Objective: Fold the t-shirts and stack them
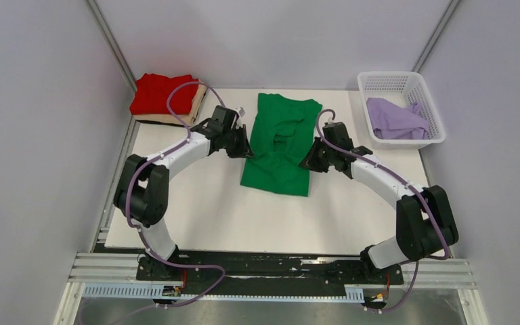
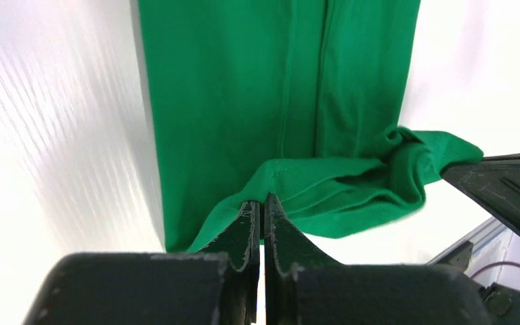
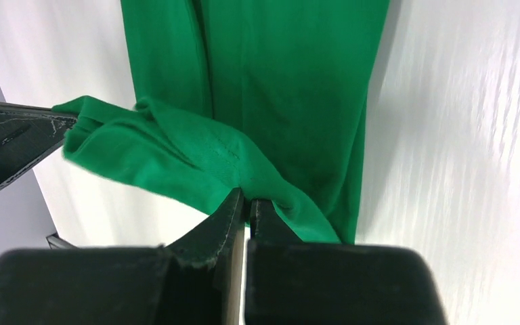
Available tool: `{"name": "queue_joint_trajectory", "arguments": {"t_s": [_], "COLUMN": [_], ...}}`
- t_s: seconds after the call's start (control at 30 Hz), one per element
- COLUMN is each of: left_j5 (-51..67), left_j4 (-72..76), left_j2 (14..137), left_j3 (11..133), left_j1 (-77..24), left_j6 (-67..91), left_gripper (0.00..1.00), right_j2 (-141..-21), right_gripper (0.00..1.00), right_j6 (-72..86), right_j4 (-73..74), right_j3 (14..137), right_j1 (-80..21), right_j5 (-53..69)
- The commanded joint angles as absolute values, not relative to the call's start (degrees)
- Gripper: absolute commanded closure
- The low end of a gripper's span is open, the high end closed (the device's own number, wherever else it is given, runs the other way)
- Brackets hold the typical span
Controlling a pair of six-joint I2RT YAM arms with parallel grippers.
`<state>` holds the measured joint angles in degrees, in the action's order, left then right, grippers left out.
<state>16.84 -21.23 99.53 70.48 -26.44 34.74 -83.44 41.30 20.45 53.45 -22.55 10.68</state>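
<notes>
A bright green t-shirt [image 1: 275, 172] lies in a long narrow strip in the middle of the white table. My left gripper [image 1: 245, 147] is shut on the shirt's left edge, and the pinched cloth [image 2: 325, 186] rises in a fold at the tips [image 2: 263, 200]. My right gripper [image 1: 309, 161] is shut on the opposite edge [image 3: 247, 197], with the green cloth [image 3: 176, 156] bunched between the two grippers. At the back left, a folded red t-shirt [image 1: 161, 93] rests on a folded tan one [image 1: 200, 101]. A pale lavender t-shirt [image 1: 396, 118] lies crumpled in the basket.
The white lattice basket [image 1: 387, 82] stands at the back right corner of the table. Grey walls close in the table on the left, right and back. The arm bases sit on a black rail [image 1: 271, 261] at the near edge.
</notes>
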Motion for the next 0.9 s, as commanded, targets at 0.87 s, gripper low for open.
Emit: {"name": "queue_joint_trajectory", "arguments": {"t_s": [0.87], "left_j5": [16.94], "left_j4": [-24.47], "left_j2": [125.21], "left_j3": [101.04], "left_j1": [-20.77], "left_j6": [29.14], "left_gripper": [0.87], "right_j2": [-107.25], "right_gripper": [0.92], "right_j6": [34.39], "right_j4": [9.06], "right_j3": [71.54], "right_j1": [-10.38], "right_j5": [19.38]}}
